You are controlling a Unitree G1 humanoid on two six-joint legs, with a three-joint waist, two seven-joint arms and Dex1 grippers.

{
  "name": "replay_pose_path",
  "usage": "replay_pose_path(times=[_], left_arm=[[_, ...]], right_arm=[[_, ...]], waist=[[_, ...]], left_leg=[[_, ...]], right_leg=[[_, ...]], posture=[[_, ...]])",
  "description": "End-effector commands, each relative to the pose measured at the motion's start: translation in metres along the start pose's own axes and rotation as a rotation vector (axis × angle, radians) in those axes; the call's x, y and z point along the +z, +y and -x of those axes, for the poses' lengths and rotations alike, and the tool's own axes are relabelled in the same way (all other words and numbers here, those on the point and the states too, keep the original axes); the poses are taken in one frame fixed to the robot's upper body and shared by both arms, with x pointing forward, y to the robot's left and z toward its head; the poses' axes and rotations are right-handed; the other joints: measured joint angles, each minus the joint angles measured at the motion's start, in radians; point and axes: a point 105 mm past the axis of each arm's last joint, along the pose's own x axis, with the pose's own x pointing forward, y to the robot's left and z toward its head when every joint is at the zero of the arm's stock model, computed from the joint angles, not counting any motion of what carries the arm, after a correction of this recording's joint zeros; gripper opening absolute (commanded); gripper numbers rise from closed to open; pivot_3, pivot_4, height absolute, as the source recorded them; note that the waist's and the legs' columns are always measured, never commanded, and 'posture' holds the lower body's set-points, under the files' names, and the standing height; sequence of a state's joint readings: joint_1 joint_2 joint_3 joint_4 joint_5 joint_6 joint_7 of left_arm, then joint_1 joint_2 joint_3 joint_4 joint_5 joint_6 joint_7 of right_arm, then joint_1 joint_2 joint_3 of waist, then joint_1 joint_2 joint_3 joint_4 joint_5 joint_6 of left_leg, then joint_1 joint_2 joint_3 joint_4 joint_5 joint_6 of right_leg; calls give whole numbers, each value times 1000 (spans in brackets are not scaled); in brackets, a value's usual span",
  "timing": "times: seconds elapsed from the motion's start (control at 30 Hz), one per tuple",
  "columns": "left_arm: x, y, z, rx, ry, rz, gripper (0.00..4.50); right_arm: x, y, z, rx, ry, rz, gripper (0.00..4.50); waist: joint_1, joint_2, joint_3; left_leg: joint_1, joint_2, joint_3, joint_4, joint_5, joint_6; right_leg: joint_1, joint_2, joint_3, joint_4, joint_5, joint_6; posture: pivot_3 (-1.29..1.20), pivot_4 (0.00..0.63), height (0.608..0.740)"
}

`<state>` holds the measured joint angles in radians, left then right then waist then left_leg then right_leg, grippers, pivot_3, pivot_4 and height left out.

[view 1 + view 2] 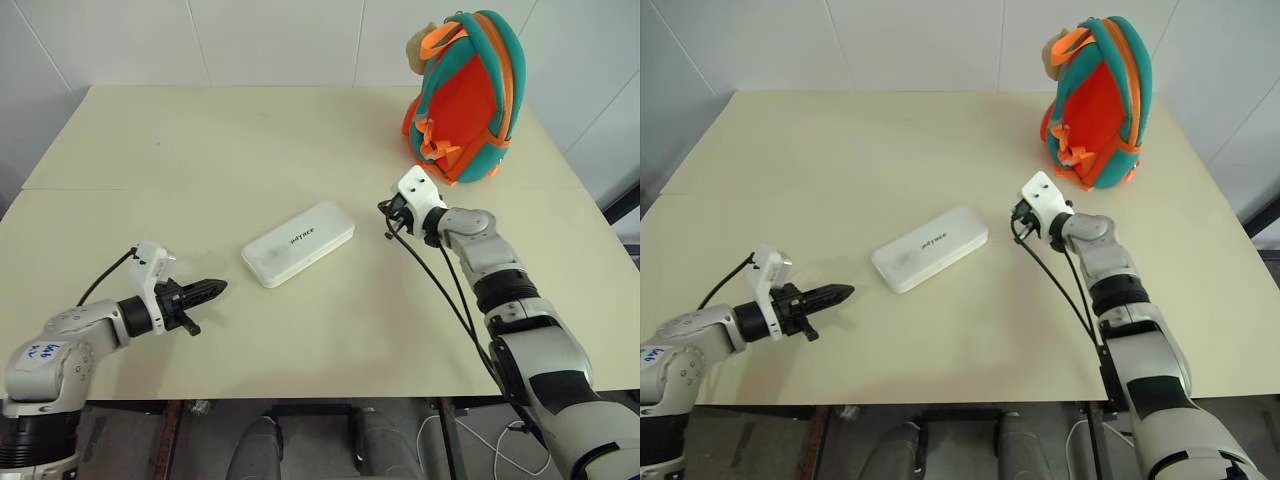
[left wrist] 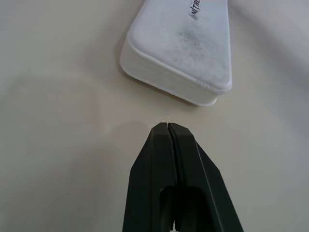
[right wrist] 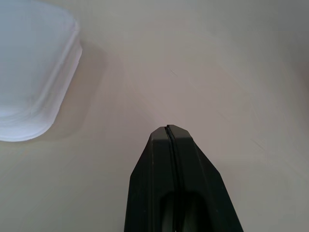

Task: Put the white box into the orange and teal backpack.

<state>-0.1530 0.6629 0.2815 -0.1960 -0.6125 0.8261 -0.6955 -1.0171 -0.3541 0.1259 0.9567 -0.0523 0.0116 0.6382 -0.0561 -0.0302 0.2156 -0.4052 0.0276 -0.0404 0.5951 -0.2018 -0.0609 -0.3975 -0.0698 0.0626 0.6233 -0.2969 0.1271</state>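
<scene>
The white box [image 1: 298, 243] lies flat on the beige table [image 1: 200, 130], near its middle, dark lettering on top. The orange and teal backpack [image 1: 465, 95] stands upright at the far right of the table, a beige pom-pom by its top. My left gripper [image 1: 218, 288] is shut and empty, hovering low with its tips a short way left of the box's near end [image 2: 178, 48]. My right gripper [image 3: 168, 127] is shut and empty too, just right of the box's far end [image 3: 34, 63], between box and backpack.
A seam runs across the table behind the box. White tiled walls stand behind the table. Black cables hang along my right forearm [image 1: 450, 290]. The table's front edge lies close below both arms.
</scene>
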Motion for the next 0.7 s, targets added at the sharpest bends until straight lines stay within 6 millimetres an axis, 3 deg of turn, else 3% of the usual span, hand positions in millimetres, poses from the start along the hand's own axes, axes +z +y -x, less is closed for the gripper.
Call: replay_pose_path(times=[0.03, 0.7], left_arm=[[5, -1, -7, -1, -45, 3, 13], [2, 22, -55, -21, -133, 52, 13]], right_arm=[[11, -2, -5, -22, -31, 24, 0], [26, 34, -20, 118, -112, 4, 0]], waist=[[0, 0, 0], [-1, 0, 0]], left_leg=[[0, 0, 0, 0, 0, 0], [1, 1, -1, 1, 2, -3]], right_leg=[[0, 0, 0, 0, 0, 0], [0, 2, 0, 4, 0, 0]], posture=[[0, 150, 740], [0, 150, 740]])
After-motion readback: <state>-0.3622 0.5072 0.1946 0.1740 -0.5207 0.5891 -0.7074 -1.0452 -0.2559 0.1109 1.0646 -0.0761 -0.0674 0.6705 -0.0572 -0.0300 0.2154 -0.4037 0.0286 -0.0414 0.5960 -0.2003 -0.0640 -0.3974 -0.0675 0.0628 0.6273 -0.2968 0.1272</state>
